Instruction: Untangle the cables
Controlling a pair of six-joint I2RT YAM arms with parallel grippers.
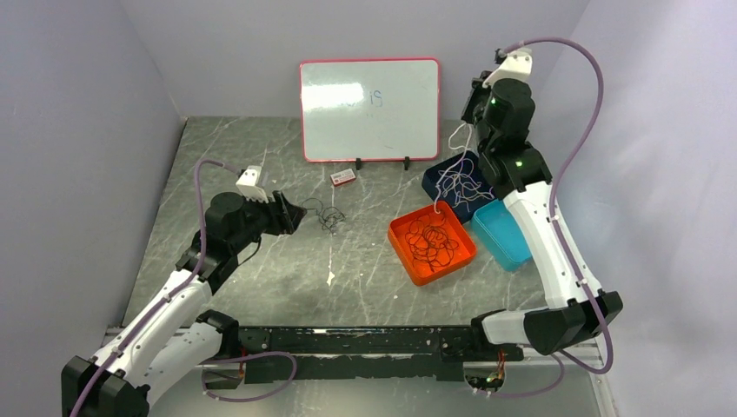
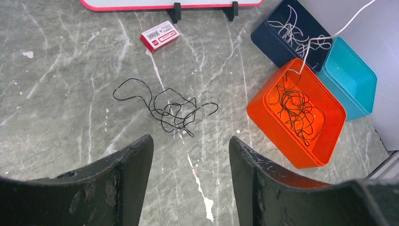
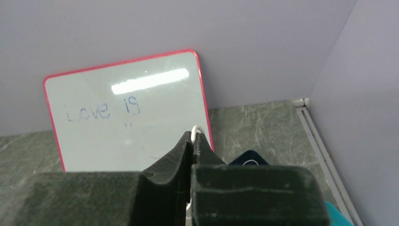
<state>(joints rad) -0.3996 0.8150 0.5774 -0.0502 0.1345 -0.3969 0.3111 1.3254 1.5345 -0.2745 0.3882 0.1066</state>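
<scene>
Closest to the left wrist camera, the left gripper point(image 2: 190, 141) is standing open, its two fingers wide apart over the marble table point(image 2: 70, 70). Just beyond the fingertips a black tangle point(image 2: 169, 108) of thin cable is lying flat on the table, touching no other thing. I am seeing free room on its left and on its near side. A small red box point(image 2: 160, 35) is lying further back, near the whiteboard point(image 3: 127, 117).

On the right the room is getting tight. An orange tray point(image 2: 263, 101) is holding more black cables point(image 2: 296, 110) in curly loops. A dark blue tray point(image 2: 263, 37) with white cables point(image 2: 294, 28) and a teal tray point(image 2: 357, 80) are sitting just beside it, and the teal one is lying near the side wall and the table's right edge.

I am keeping the right gripper point(image 3: 194, 136) high above these trays, with its jaws pressed together on a white cable point(image 3: 197, 129). This cable is hanging down towards the far corner of the orange tray. Whether its lower end is touching the black loops, I cannot tell.
</scene>
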